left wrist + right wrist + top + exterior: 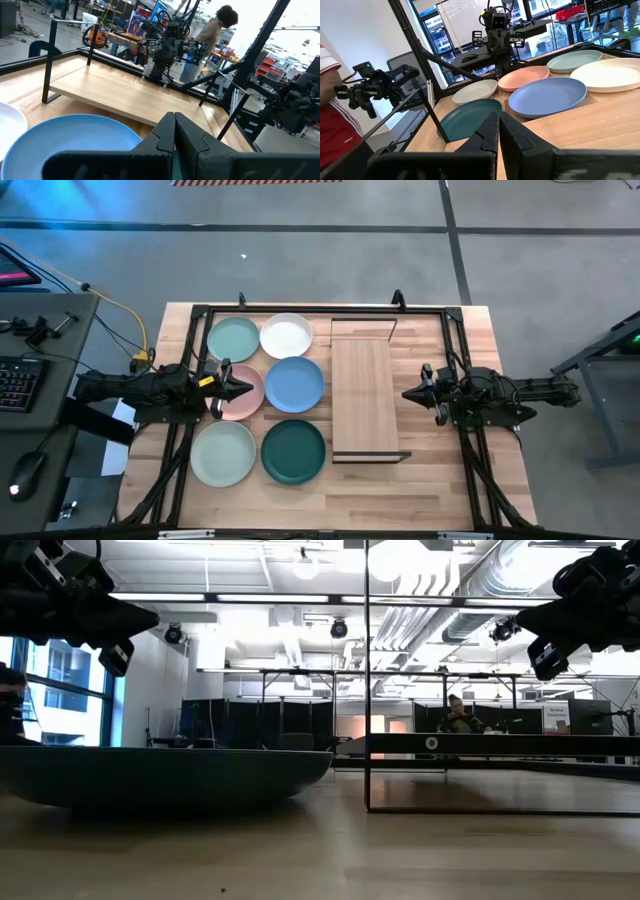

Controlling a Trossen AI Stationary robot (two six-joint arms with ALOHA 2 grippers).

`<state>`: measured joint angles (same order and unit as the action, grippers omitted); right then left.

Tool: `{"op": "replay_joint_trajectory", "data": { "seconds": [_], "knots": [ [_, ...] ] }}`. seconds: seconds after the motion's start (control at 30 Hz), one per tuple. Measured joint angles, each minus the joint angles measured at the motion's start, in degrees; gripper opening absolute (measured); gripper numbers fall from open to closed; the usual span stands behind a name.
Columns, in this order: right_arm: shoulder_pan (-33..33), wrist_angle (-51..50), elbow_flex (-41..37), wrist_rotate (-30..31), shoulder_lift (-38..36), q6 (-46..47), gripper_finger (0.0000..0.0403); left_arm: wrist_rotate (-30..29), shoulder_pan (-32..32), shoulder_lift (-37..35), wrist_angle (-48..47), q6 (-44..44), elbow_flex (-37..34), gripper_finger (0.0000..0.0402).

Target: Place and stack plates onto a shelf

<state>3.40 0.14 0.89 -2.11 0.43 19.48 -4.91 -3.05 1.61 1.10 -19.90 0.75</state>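
Six plates lie flat on the tabletop left of the shelf (365, 387): pale green (233, 339) and white (286, 335) at the far side, pink (240, 394) and blue (295, 383) in the middle, pale green (223, 453) and dark teal (293, 450) at the near side. The shelf stands bare on its black frame ends. My left gripper (246, 389) is shut and empty, hovering above the pink plate, pointing at the blue plate (75, 140). My right gripper (408, 393) is shut and empty, hovering at the shelf's right edge, pointing toward the plates (547, 95).
A black metal frame (300, 308) runs along the table's far edge and both sides. Bare butcher-block tabletop (440, 470) lies right of and in front of the shelf. A desk with a keyboard (15, 385) stands off the table's left. People show in the room behind.
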Motion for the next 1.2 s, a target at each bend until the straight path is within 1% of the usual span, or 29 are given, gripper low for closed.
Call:
{"op": "replay_joint_trajectory", "data": {
  "seconds": [0.67, 0.73, 0.8, 0.83, 0.97, 1.03, 1.1, 1.13, 1.2],
  "knots": [
    [0.0, 0.1, 0.0, 0.6, 0.0, -0.2, 0.0, 0.0, 0.0, 0.0, 0.0, 0.0, 0.0, 0.0],
    [0.0, 0.9, 0.0, 1.1, 0.0, 2.2, 0.0, 0.0, 0.0, 0.0, 0.0, 0.0, 0.0, 0.0],
    [0.0, 3.0, 0.0, 1.4, 0.0, 10.5, 0.0, 0.0, 0.0, 0.0, 0.0, 0.0, 0.0, 0.0],
    [0.0, 5.4, 0.0, 3.0, 0.0, 14.7, 0.0, 0.0, 0.0, 0.0, 0.0, 0.0, 0.0, 0.0],
    [0.0, 18.7, 0.0, 15.2, -0.1, 30.9, 0.0, 0.0, 0.0, 0.0, 0.0, 0.0, 0.0, 0.0],
    [0.0, 23.5, 0.0, 21.9, 0.1, 31.5, 0.0, 0.0, 0.0, 0.0, 0.0, 0.0, 0.0, 0.0],
    [0.0, 31.1, 0.0, 26.4, 1.0, 31.5, 0.0, 0.0, 0.0, 0.0, 0.0, 0.0, 0.0, 0.0],
    [0.0, 37.3, 0.0, 27.4, 2.0, 30.5, 0.0, 0.0, 0.0, 0.0, 0.0, 0.0, 0.0, 0.0],
    [0.0, 50.6, 0.6, 26.7, 5.1, 23.9, 0.0, 0.0, 0.0, 0.0, 0.0, 0.0, 0.0, 0.0]
  ]
}}
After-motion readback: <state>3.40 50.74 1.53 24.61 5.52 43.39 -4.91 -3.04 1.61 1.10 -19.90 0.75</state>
